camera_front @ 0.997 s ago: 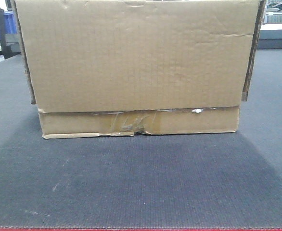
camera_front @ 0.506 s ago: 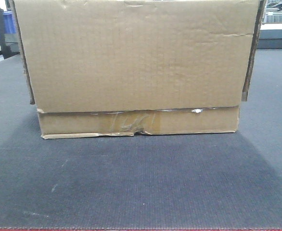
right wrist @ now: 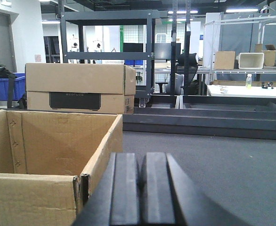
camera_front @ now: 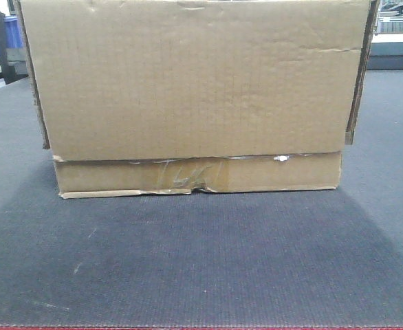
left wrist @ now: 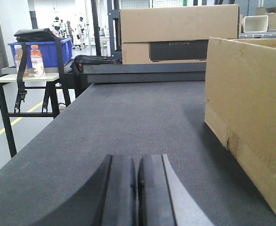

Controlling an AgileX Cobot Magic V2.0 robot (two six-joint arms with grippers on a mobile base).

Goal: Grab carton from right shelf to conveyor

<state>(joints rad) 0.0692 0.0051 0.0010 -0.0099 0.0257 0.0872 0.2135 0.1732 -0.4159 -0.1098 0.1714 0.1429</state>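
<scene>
The carton (camera_front: 194, 89), a large plain brown box with a taped bottom strip, rests on the dark grey conveyor belt (camera_front: 201, 261). In the left wrist view the carton (left wrist: 251, 113) stands to the right of my left gripper (left wrist: 137, 162), which is shut and empty, low over the belt (left wrist: 142, 113). In the right wrist view the open-topped carton (right wrist: 48, 150) is to the left of my right gripper (right wrist: 142, 162), shut and empty, level with its rim. Neither gripper touches it. The right shelf is out of view.
Another brown box with a black label (left wrist: 178, 33) (right wrist: 79, 87) sits at the belt's far end. A blue bin and bottles stand on a small table (left wrist: 34, 59) to the left. Racks and tables (right wrist: 241, 61) stand behind. A red edge (camera_front: 201, 328) runs along the belt's near side.
</scene>
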